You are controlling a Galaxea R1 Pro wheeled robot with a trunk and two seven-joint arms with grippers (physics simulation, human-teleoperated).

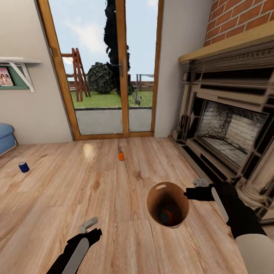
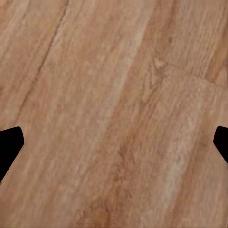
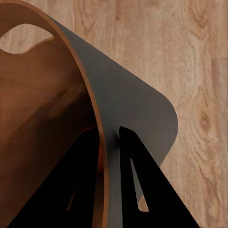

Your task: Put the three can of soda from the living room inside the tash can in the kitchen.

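Observation:
My right gripper point(image 1: 187, 194) is shut on the rim of the trash can point(image 1: 172, 192) and holds it above the floor with its mouth tilted toward me. In the right wrist view one finger point(image 3: 85, 185) is inside the brown wall and the other outside the grey wall point(image 3: 128, 109). An orange soda can point(image 1: 166, 217) rests at the bin's bottom. A second orange can point(image 1: 121, 155) stands on the plank floor before the glass doors. The dark blue can point(image 1: 23, 166) stands at the far left. My left gripper point(image 1: 90, 227) point(image 2: 114, 147) hangs open over bare floor.
The brick-topped fireplace point(image 1: 228, 125) fills the right side, its hearth close to my right arm. Wood-framed glass doors point(image 1: 121, 72) stand straight ahead. A corner of the blue sofa point(image 1: 5, 137) and a wall shelf point(image 1: 17, 62) are at the left.

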